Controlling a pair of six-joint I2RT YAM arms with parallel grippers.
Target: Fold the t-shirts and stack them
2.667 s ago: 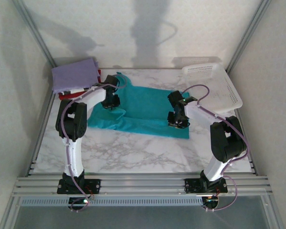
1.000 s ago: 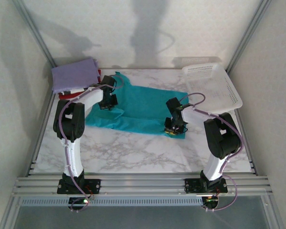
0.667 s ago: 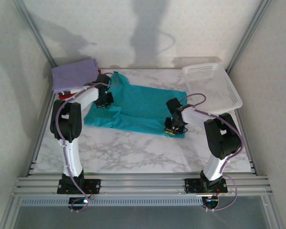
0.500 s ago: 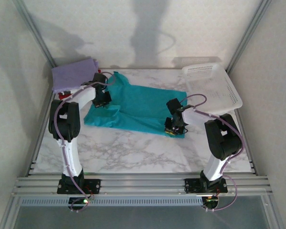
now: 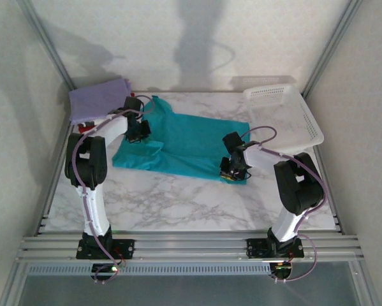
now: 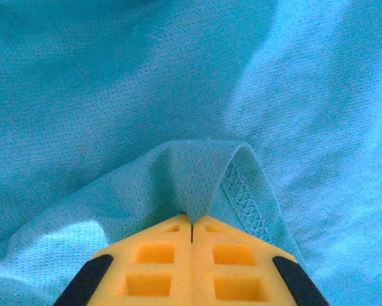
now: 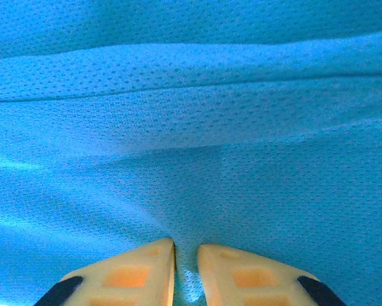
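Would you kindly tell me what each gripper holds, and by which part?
Only the left gripper holds the teal t-shirt: it pinches a stitched hem fold at its left end; the right gripper is still part open around a fold near its right edge.

White marble tabletop (image 5: 178, 204); pale walls (image 5: 178, 38), soft shadows; aluminium rail frame (image 5: 191, 245) at near edge.

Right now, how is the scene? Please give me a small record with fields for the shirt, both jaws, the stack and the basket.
teal t-shirt: lying spread on the marble table, bunched at its left end
left jaws: shut on a hemmed fold at the shirt's left end
right jaws: still part open around cloth at the shirt's near right corner
stack: folded lavender t-shirt on top, far left corner
basket: white, far right corner
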